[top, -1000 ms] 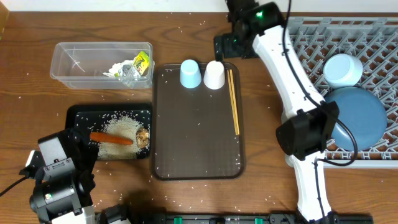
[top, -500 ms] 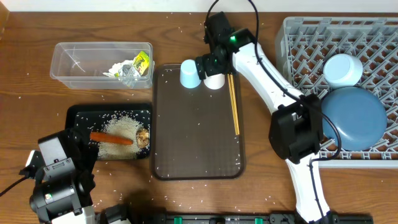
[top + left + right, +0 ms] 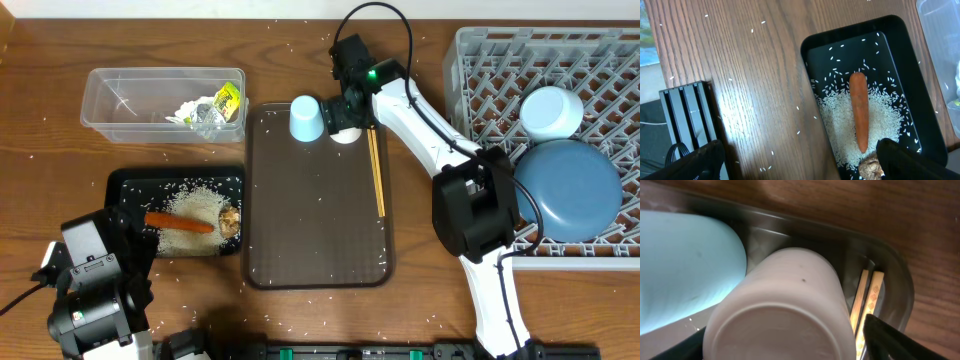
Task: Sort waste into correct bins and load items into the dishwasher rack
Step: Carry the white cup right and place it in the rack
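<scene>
The white cup [image 3: 345, 133] stands upside down on the brown serving tray [image 3: 320, 230], next to the pale-blue cup [image 3: 306, 118] and the chopsticks [image 3: 377, 165]. My right gripper [image 3: 348, 112] is open, with a finger on each side of the white cup [image 3: 785, 310]; a gap shows by the right finger and the chopsticks [image 3: 867, 300]. The pale-blue bowl [image 3: 551, 110] and dark-blue plate [image 3: 580, 190] sit in the grey rack [image 3: 500, 60]. My left gripper [image 3: 800, 160] is open and empty, over the near edge of the black tray [image 3: 815, 55], which holds the carrot [image 3: 859, 117], rice [image 3: 840, 125] and brown lump [image 3: 871, 165].
The clear tub [image 3: 130, 100] at the back left holds the tissue [image 3: 195, 113] and a yellow-green wrapper [image 3: 228, 98]. Loose rice grains lie scattered over the wooden table. The pale-blue cup [image 3: 685, 265] stands close to the left of the white cup.
My right arm has swung left from the rack's edge to the brown tray and come down around the white cup. The left arm has not moved.
</scene>
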### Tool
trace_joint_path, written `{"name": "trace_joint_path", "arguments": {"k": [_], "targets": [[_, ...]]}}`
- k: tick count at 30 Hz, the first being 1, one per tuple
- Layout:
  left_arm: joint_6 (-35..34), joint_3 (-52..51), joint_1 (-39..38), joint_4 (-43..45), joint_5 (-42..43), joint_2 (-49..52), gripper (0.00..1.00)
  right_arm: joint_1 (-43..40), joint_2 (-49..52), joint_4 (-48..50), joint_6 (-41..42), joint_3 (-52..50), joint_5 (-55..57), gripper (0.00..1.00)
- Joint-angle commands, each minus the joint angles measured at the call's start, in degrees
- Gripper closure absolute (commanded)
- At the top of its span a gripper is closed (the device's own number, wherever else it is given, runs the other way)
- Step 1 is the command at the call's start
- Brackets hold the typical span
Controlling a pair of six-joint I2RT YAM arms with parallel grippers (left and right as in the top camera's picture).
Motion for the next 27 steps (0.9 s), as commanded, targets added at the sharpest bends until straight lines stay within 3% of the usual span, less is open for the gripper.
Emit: {"name": "trace_joint_path", "arguments": {"k": [1,3,11,19,27], "targets": [[0.7,0.9,0.3,-0.2,-0.5,0.1,0.02,0.1,-0.5,0.3,0.5,-0.2,1.0,0.34],[0.7,0.9,0.3,-0.2,-0.5,0.1,0.02,0.1,-1.1,0.3,0.5,-0.1,1.0,0.43],[0.7,0.9,0.3,-0.2,-0.5,0.1,0.02,-1.1,-6.5,-0.5,0.4,0.0,1.0,0.48],[0.7,0.9,0.3,-0.2,-0.5,0.1,0.02,-3.7,-15.3,-2.2,0.3,0.0,1.1,0.47],[0.7,0.9,0.3,-0.2,-0.5,0.1,0.02,-13.3,-22.9,-3.7,-2.8,0.0,1.7,0.42]]}}
